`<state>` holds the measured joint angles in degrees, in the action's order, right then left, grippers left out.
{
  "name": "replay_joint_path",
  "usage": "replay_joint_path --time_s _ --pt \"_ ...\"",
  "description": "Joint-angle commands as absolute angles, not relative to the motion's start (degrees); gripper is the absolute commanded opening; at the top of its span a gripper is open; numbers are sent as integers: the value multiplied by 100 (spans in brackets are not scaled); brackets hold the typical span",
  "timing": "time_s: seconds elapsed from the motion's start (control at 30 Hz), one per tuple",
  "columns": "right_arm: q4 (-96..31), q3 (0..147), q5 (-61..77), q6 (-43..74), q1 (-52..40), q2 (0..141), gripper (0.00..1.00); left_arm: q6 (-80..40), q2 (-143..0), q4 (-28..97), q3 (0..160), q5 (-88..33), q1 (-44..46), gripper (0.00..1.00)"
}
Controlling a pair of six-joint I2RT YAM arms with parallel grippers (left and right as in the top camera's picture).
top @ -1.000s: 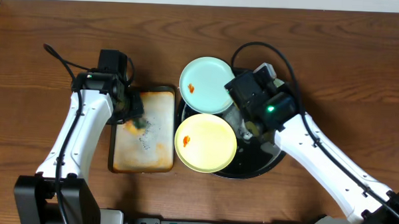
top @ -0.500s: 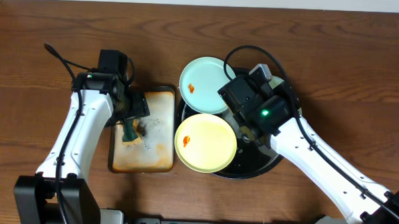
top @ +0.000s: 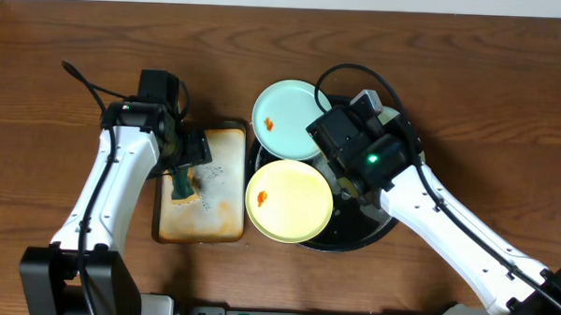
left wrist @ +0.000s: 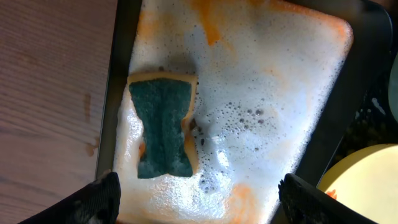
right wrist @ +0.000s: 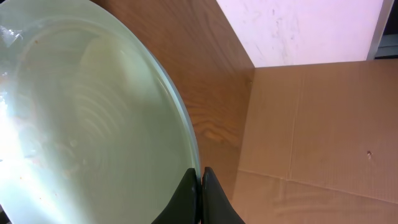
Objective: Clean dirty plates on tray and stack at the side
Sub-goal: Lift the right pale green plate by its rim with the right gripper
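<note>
opens left gripper wide since a second ago, leaving sponge flat in soapy pan with long axis 12-to-6, while clamping right gripper on rim of mint plate over 1 o'clock side of tray, 3 o'clock from sponge, nearer right arm.

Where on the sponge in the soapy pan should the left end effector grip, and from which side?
Across its pinched waist, straight down from above: the sponge lies flat, green face up, in the foamy pan, and its long sides curve inward there, likely a secure hold.
</note>
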<state>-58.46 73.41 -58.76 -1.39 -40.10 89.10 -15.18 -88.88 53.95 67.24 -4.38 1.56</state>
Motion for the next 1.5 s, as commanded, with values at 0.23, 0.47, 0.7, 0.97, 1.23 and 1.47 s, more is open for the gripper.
replay_joint_path --time_s 0.23,0.47,0.7,0.97,1.23,1.47 --pt "-5811 7491 -6104 -71 -4058 8827 1 -1525 -8921 5413 6685 -451 141 84" --pt "-5776 7491 -6027 -1 -4064 8801 1 -1525 -8921 5413 6685 -451 141 84" --pt "-5808 7491 -5957 56 -4088 8759 1 -1525 -8921 5413 6685 -451 141 85" --pt "-5763 7502 -5885 60 -4093 8648 1 -1527 -8921 5413 6685 -449 141 85" --pt "-5769 7502 -5612 62 -4101 8510 1 -1525 -8921 5413 6685 -451 141 85" --pt "-5736 7502 -5297 82 -4036 8464 1 -1527 -8921 5413 6685 -451 141 85"
